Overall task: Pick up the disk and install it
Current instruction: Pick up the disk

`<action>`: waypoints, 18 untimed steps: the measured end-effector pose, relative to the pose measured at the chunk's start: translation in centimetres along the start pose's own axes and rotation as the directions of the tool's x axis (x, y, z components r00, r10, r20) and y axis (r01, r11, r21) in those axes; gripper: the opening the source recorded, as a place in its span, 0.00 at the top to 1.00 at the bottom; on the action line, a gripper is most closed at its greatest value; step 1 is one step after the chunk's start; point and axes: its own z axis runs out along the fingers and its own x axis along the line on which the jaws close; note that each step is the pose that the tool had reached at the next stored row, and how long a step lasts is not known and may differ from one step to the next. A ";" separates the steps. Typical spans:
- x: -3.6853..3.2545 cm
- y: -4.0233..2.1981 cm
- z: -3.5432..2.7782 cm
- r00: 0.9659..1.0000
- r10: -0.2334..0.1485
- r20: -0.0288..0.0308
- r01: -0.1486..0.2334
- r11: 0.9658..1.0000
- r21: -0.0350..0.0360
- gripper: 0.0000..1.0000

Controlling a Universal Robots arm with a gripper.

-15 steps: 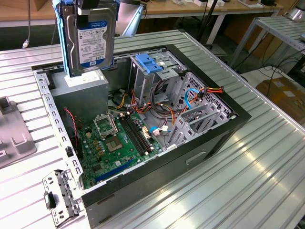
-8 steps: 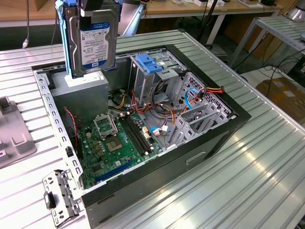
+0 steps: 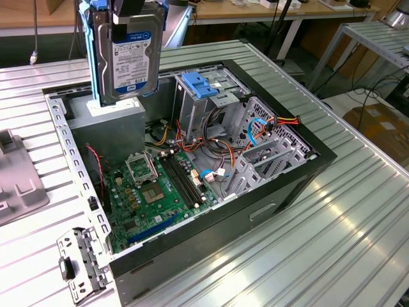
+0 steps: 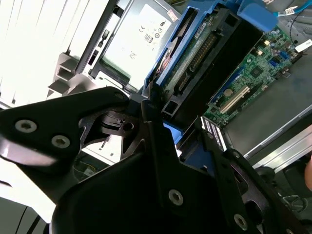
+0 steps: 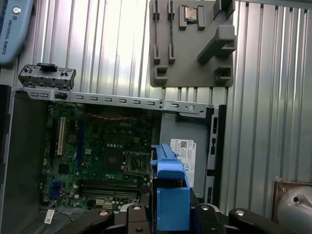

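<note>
1. Plainly, the gripper (image 3: 131,14) is clamped on the disk (image 3: 125,54). Its black fingers (image 4: 157,139) pinch the disk's upper end between the two blue rails (image 3: 96,57).
2. We see the disk hanging straight down from the gripper, so its long axis is vertical. Its labelled face is turned toward the exterior view, and it sits at the far left of that view.
3. In the first wrist view we look down along the disk (image 5: 170,195) into the open case. The gripper (image 5: 170,217) closes on it from both sides.
4. Below the disk lies the power supply (image 3: 121,128), in the case's far left corner. The disk's lower end comes close to its top, and we cannot tell whether the two touch.
5. The relation we judge to matter for installing is disk to cage (image 3: 192,115). The metal cage, with a blue latch (image 3: 197,85) on top, stands just to the exterior view's right of the disk and lower down. The disk is outside the cage.
6. Nearer to us the board (image 3: 153,185) lies flat on the floor of the case (image 3: 192,256).
7. Around the case is the ribbed metal table (image 3: 332,243).
</note>
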 end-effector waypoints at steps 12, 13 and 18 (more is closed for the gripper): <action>0.76 -0.52 -0.01 1.000 0.000 0.000 0.000 1.000 0.000 0.63; 0.81 -0.55 -0.01 1.000 0.000 0.000 0.000 1.000 0.000 0.63; 1.14 -0.80 -0.02 1.000 0.000 0.000 0.000 1.000 0.000 0.63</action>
